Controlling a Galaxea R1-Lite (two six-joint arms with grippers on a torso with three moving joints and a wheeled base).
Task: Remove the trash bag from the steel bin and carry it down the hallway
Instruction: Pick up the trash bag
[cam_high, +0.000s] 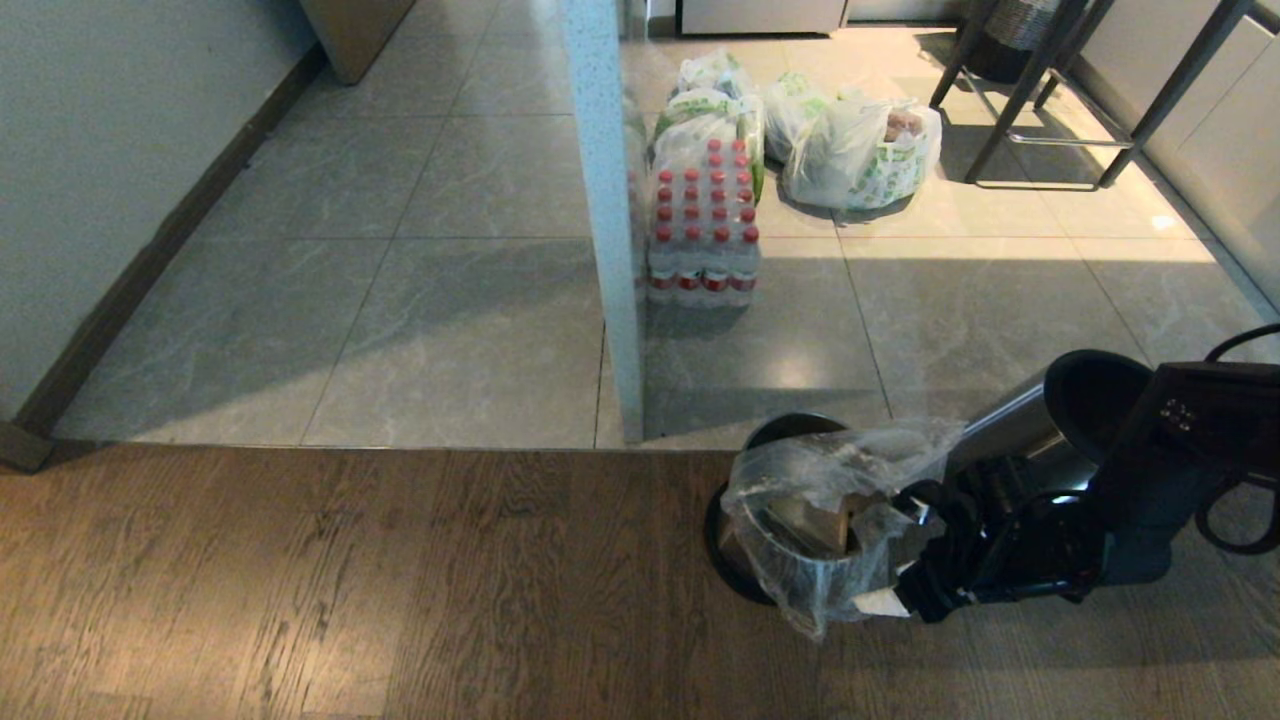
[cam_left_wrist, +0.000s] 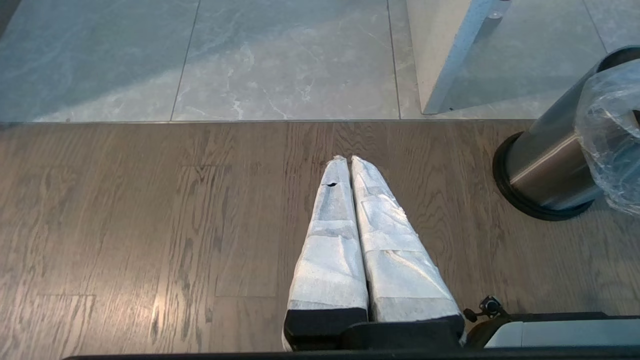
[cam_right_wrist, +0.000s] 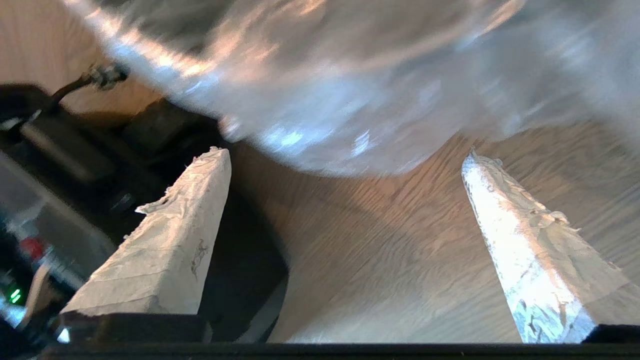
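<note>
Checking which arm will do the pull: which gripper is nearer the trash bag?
Right. The right gripper, open, sits right beside the trash bag in the steel bin; the left gripper, shut, hangs over the wood floor well off to the bin's side.

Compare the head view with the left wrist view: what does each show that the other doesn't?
Head view only: the bottled-water pack, white grocery bags, and the right gripper beside the trash bag, fingers spread. Left wrist view only: the left gripper, fingers together over the wood floor, away from the bin. Both: the steel bin, the clear bag hanging over its rim, and the tiled hallway.
</note>
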